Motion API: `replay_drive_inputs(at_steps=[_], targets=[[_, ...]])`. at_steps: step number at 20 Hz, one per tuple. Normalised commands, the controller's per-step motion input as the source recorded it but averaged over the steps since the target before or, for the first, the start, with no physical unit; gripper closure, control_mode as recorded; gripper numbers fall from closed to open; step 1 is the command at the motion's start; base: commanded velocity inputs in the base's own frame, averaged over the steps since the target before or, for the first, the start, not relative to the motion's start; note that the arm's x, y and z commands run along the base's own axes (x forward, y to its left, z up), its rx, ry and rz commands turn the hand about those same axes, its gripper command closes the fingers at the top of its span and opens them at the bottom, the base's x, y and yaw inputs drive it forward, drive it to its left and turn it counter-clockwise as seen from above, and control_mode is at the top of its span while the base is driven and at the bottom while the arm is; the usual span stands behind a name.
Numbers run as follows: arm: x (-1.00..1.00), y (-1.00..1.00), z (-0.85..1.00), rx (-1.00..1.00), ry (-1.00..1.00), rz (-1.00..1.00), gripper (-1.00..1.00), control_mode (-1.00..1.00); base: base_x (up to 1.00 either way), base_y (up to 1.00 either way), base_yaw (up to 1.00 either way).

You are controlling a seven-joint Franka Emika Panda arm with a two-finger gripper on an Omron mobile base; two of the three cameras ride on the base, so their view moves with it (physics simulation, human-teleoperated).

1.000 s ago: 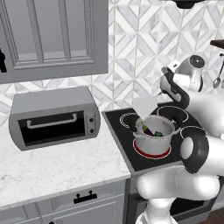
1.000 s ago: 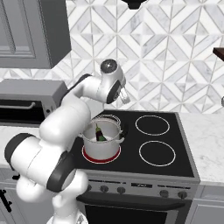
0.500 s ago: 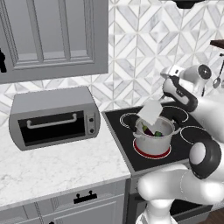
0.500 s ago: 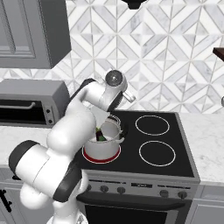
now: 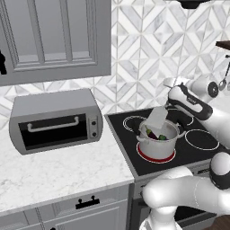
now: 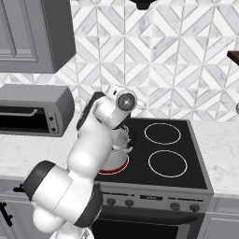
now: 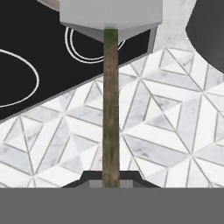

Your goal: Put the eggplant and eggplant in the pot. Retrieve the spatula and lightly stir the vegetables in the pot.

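The steel pot [image 5: 158, 144] stands on the glowing red front-left burner, and the arm partly covers it in the right base view [image 6: 120, 150]. Two dark eggplants [image 5: 149, 133] [image 5: 162, 137] lie inside it. My gripper [image 5: 174, 111] is shut on the thin handle of the spatula [image 5: 156, 117]. Its light grey blade tilts over the pot's back-left rim. Whether it touches the vegetables I cannot tell. In the hand view the spatula's handle [image 7: 110, 109] runs straight up from my gripper [image 7: 111, 177] to the blade [image 7: 111, 15].
A grey toaster oven [image 5: 56, 119] sits on the marble counter [image 5: 67, 173] left of the black stovetop [image 6: 168, 151]. Other burners lie to the pot's right. Utensils hang at the far right wall [image 5: 223, 83]. Cabinets are overhead on the left.
The hand has sunk lower and turned at the wrist. The spatula blade has shifted a little to the right and down over the pot. The pot and eggplants have stayed put.
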Motion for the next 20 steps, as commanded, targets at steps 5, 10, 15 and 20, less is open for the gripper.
replay_drive_inputs(at_steps=[5,10,15,20], targets=[[0.00,0.06,0.00,-0.11,-0.02,0.16,1.00,-1.00,0.00,0.00,0.00],[0.00,0.06,0.00,-0.04,0.00,0.09,1.00,-1.00,0.00,0.00,0.00],[0.00,0.27,-0.03,-0.07,-0.06,0.00,1.00,-1.00,0.00,0.00,0.00],[0.01,0.57,-0.17,-0.13,-0.11,-0.04,1.00,-1.00,0.00,0.00,0.00]])
